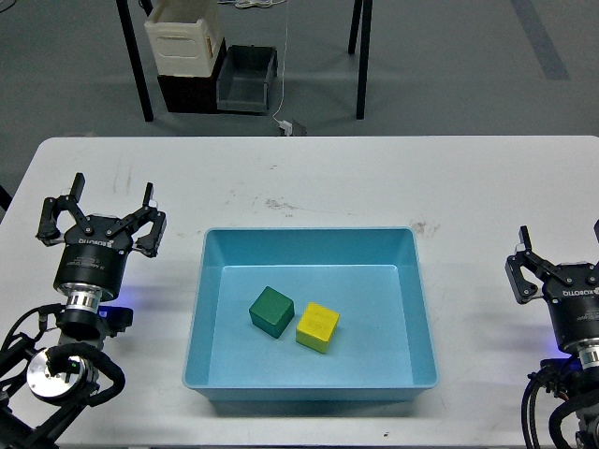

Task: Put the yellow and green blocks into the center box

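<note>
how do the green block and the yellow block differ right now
Colour: the green block is dark green, the yellow block bright yellow. Place: the green block sits left of the yellow block and slightly farther from the robot. They share much: both are small cubes of like size, lying side by side on the floor of the blue tray, each turned at an angle to its walls, neither held by a gripper.

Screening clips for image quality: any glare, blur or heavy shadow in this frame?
Head view: even, soft lighting; green block and yellow block sharp, casting faint shadows inside the blue tray; no glare on the white table; right claw partly cropped by the frame edge.
</note>
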You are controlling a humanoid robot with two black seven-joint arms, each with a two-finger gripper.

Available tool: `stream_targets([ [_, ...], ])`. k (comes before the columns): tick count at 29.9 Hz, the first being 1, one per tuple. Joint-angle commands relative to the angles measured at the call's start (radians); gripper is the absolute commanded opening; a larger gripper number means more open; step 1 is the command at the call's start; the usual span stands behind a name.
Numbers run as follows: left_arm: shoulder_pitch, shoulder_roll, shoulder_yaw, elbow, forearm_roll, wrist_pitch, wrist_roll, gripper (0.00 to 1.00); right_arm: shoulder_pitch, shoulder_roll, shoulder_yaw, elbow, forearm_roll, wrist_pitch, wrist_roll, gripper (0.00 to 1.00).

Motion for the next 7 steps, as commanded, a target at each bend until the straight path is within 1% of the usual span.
stream_targets([
  [1,0.028,-0.003,-0.001,-0.005,-0.039,0.001,0.003,1.0,-0.007,0.0,-0.002,-0.002,0.0,0.0,0.002,1.0],
  [7,0.061,-0.001,0.002,-0.057,-0.056,-0.001,0.012,1.0,-0.011,0.0,-0.006,-0.004,0.0,0.0,0.003,1.0],
])
